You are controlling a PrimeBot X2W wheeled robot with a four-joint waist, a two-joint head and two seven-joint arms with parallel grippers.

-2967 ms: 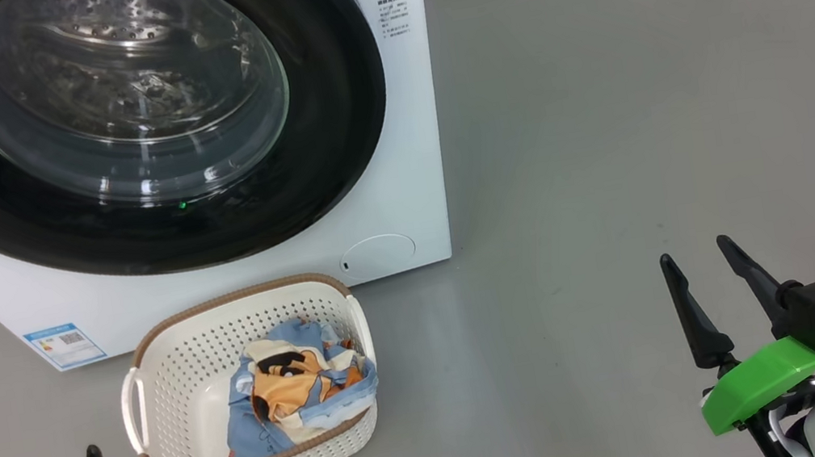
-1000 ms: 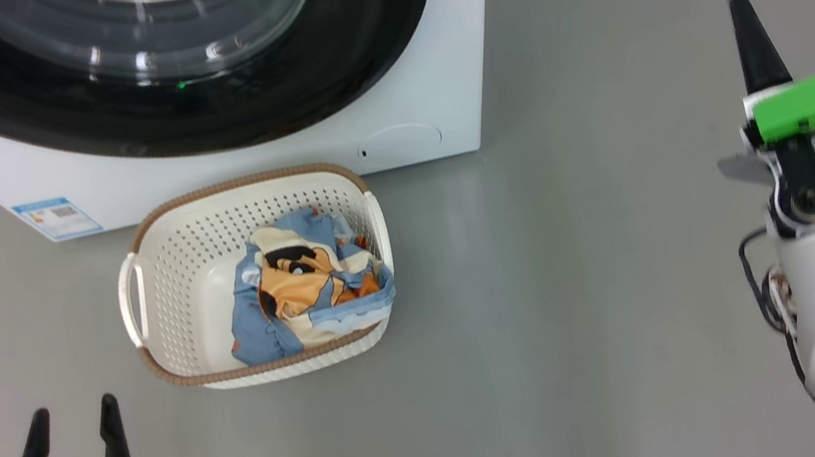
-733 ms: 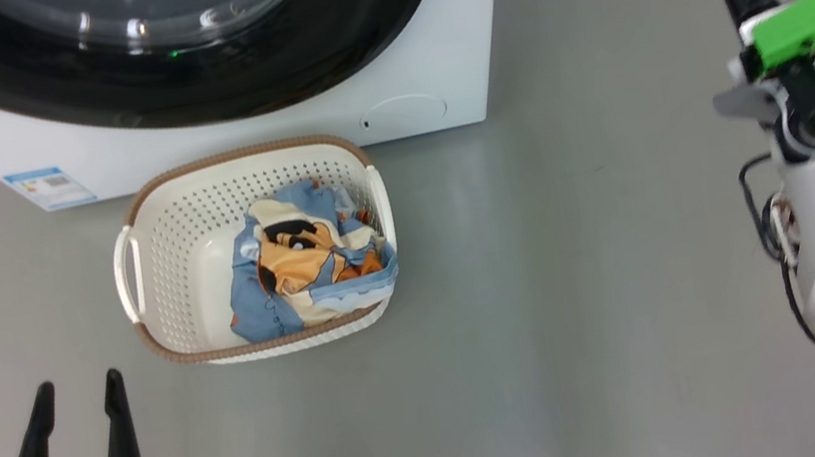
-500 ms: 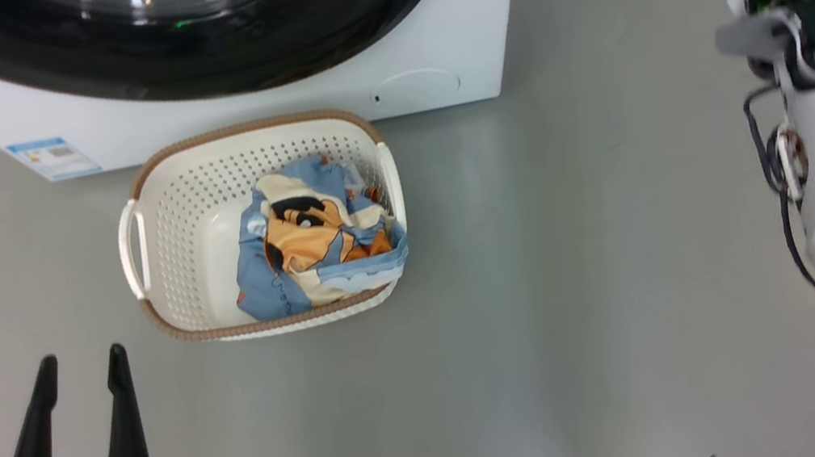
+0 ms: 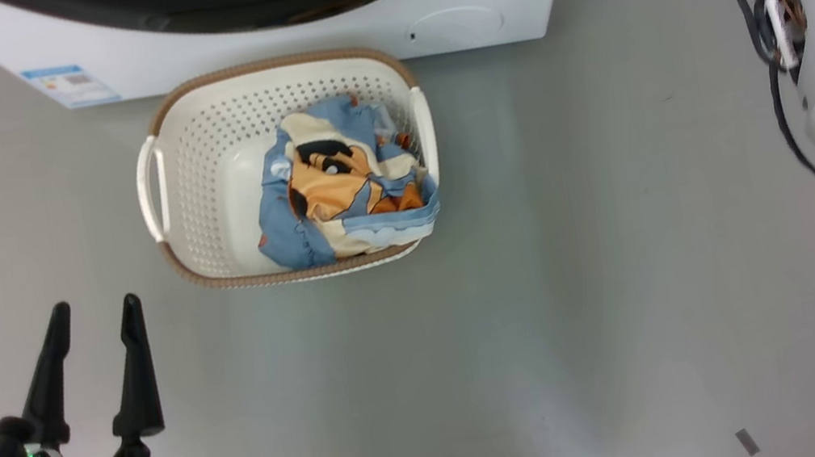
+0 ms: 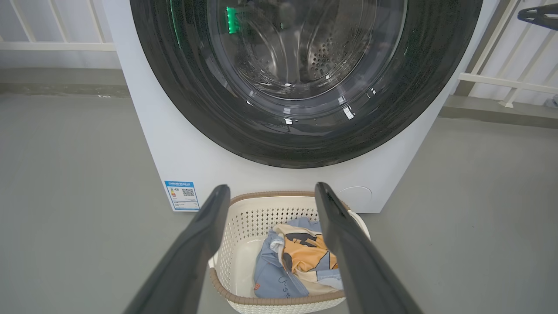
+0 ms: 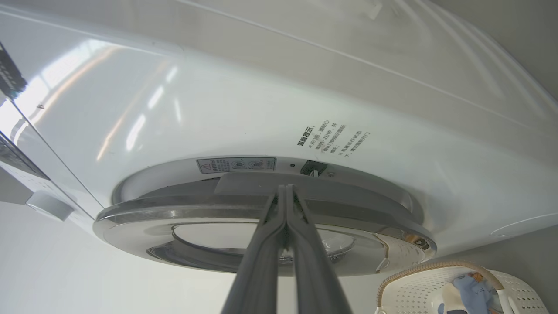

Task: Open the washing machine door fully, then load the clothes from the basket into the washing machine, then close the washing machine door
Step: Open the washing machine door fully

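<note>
Two pincers, with the door step in hand. Head view: the basket (image 5: pixel 275 64) sits on the floor (image 5: pixel 586 274) just in front of the washing machine (image 5: pixel 342 22), w/ the clothes (image 5: pixel 343 181) bunched at its right side. The left pincer (image 5: pixel 96 304) hovers low-left, well apart from the basket, fingers spread & empty.

Left wrist view: the washing machine door (image 6: pixel 174 87) lies flat vs. the front, i.e. closed.

Right wrist view: the right pincer (image 7: pixel 285 188) is clenched, fingers pressed tog. & grasping nothing. Its tips are pointing toward the seam behind the door's rim, near a dark latch slot (image 7: pixel 313 168); contact or not, cannot tell.

Handling (judged):
- **Door:** rigid, fairly heavy, held by a latch. The glossy rim is likely slippery & the glass centre gives no purchase. Best hold is the rim edge on the latch side, hooked from behind & pulled along the hinge arc.
- **Clothes:** soft, light, limp. Pinch the raised top fold & lift slowly so nothing snags the perforated wall.
- **Basket:** light, so it may slide if fabric drags.
</note>
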